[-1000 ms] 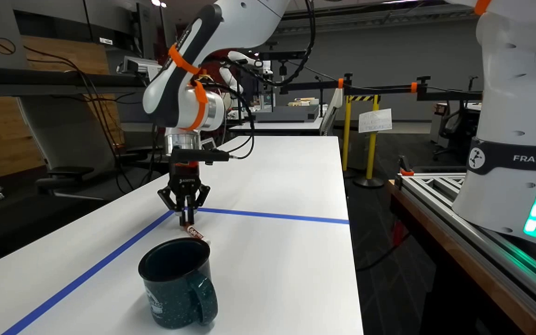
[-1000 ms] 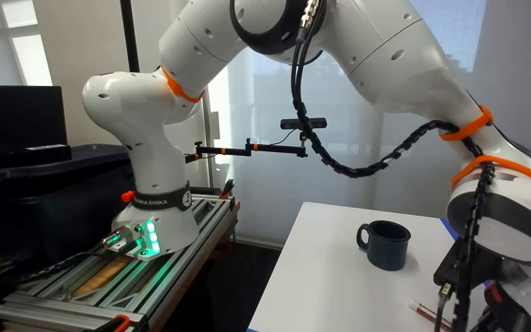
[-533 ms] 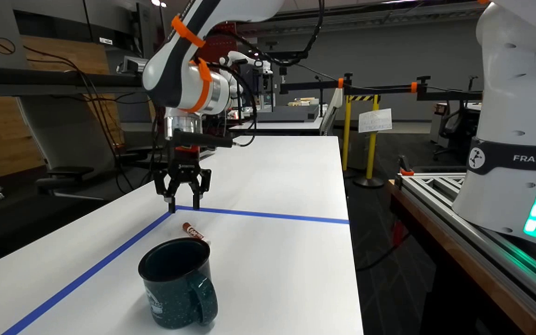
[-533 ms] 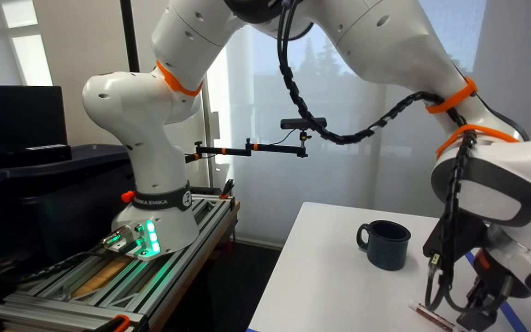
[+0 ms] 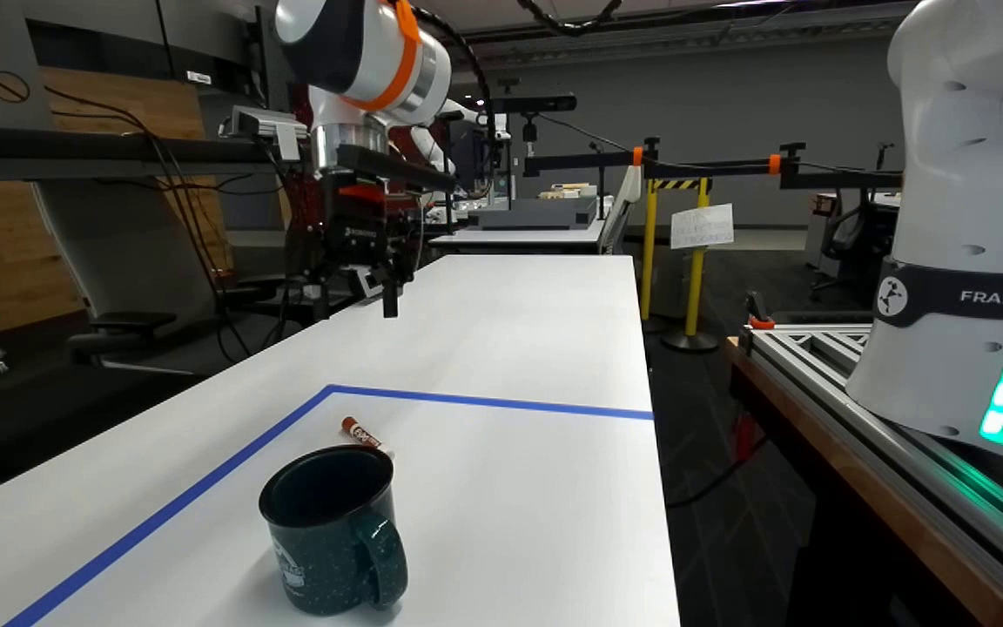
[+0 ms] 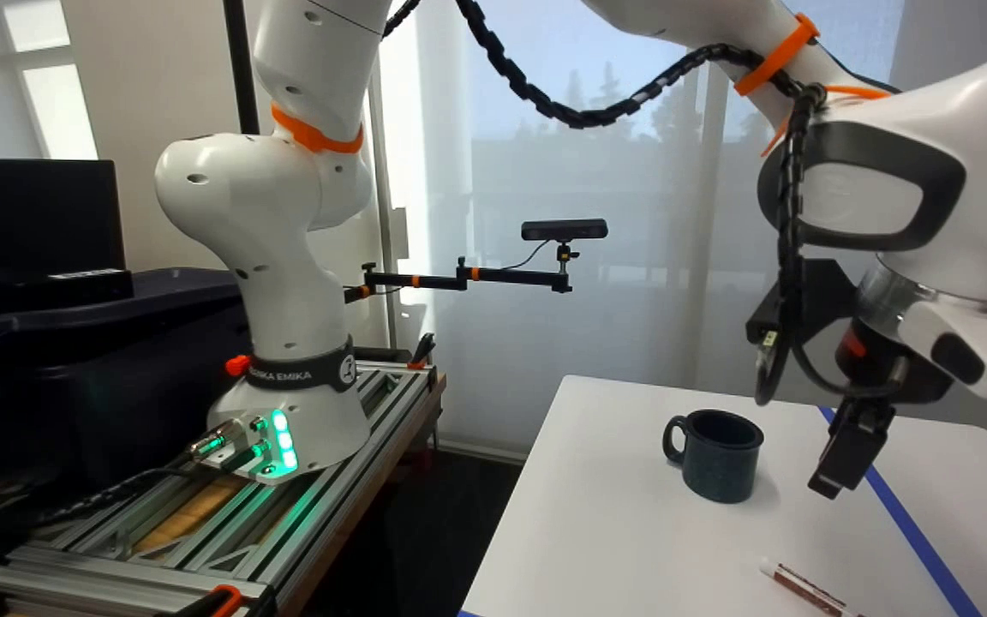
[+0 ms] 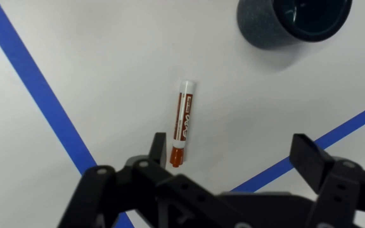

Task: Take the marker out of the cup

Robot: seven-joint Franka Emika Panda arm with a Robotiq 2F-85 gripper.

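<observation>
While the marker [image 7: 182, 121] lies flat, the spread tool [image 5: 355, 308] points downward

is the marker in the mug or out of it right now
Out. The marker lies flat on the white table, apart from the mug; the wrist view shows it whole, a gap between the two.

The tool [image 5: 356, 306] has risen away from the marker [image 7: 182, 123], its jaws now apart.
</observation>
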